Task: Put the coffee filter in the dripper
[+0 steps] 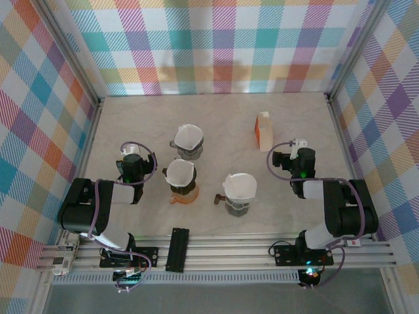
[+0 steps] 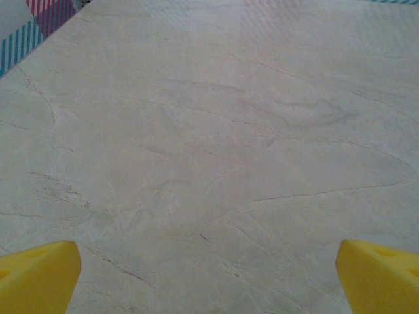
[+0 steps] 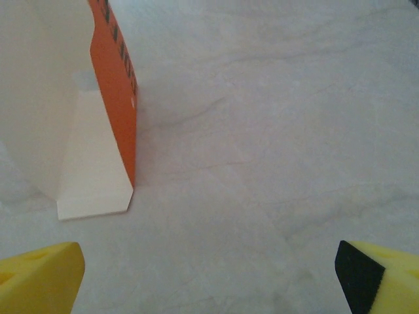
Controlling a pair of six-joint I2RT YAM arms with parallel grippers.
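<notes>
Three drippers stand grouped around the middle of the counter (image 1: 131, 118), each with a white coffee filter (image 1: 239, 185) already seated in its cone. The far dripper (image 1: 188, 150) is the one closest to the far edge. The orange-based dripper (image 1: 181, 191) stands just nearer than it and slightly to the left. The third dripper (image 1: 237, 206) sits to their right, closest to the near edge, with a small dark handle pointing left. None of the three touches another.

An orange and white carton (image 1: 264, 129) stands upright toward the far right part of the counter, well apart from the drippers.

From above, the left pincer (image 1: 131, 154) hangs over the counter toward the left edge, beside the orange-based dripper but clear of it. In its wrist camera the left pincer (image 2: 209, 281) is released: the yellow fingertips (image 2: 39, 278) sit wide apart at the bottom corners, with pale veined counter (image 2: 209, 131) under the gap and nothing held.

The right pincer (image 1: 298, 146) hovers near the right edge, just nearer than the carton. In its wrist camera the right pincer (image 3: 209, 281) is likewise spread and grips nothing, and a dark pad shows on one of its fingertips (image 3: 39, 278). The carton (image 3: 114, 98) stands ahead and to the left, apart from the fingers, its orange narrow side facing the gap.
</notes>
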